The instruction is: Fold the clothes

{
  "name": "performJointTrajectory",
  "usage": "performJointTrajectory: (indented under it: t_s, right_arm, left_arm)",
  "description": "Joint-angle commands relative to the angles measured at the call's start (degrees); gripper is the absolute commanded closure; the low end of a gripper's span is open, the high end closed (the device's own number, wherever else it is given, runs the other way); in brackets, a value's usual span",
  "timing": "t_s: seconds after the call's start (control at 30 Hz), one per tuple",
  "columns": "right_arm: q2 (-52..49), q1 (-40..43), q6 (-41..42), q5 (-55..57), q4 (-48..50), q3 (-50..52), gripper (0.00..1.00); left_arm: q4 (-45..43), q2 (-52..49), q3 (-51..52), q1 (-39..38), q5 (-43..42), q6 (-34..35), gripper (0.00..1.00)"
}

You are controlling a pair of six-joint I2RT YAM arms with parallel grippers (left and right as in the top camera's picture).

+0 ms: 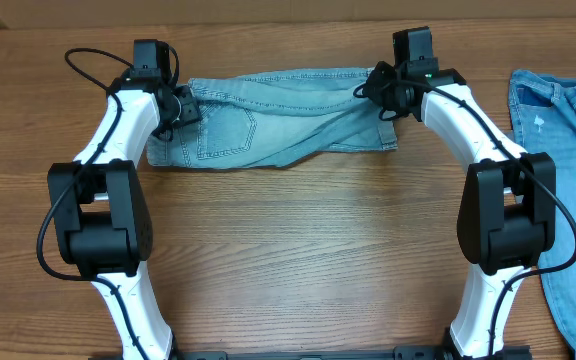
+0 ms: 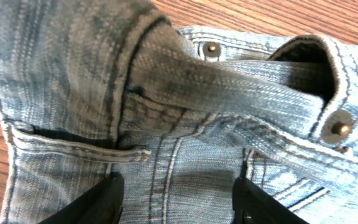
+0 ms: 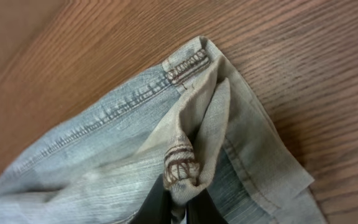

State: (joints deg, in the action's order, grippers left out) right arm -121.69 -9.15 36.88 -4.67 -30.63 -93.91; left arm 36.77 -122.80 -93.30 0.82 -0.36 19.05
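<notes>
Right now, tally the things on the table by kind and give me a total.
Denim shorts: 1
Other denim garment, at the right edge: 1
Grippers, left gripper and right gripper: 2
Total: 4

- shorts: pale, light-wash blue denim in the upper middle of the overhead frame, with fine lighter lines of stitching.
- Waistband in the left wrist view: the same faded blue, smudged dark grey along its ridges.
- rivets: dull brass.
- Turned-over inner face in the right wrist view: greyish beige.
- bar tack: brown thread.
- second garment: stronger mid-blue denim at the right edge.
- table: warm brown wood with darker grain streaks.
- arms: white links, black joints and black cables.
- left gripper: black fingers.
- right gripper: dark fingers.
</notes>
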Motion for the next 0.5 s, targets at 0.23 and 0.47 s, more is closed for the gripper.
performJointTrajectory:
  t_s: [0.23,0.47]
  right_arm:
    - [-3.43,-0.15,15.93,4.17,13.51,-2.14,0.84]
    - [-10.47,-0.22,10.01,-2.97,25.4,-2.16,0.31]
  left_arm:
    - [-0.31,-0.85,-0.17,-0.09,2.25,-1.53,0.41]
    - [0.07,-0.15,-5.27,-0.11,0.72,-5.79,0.4]
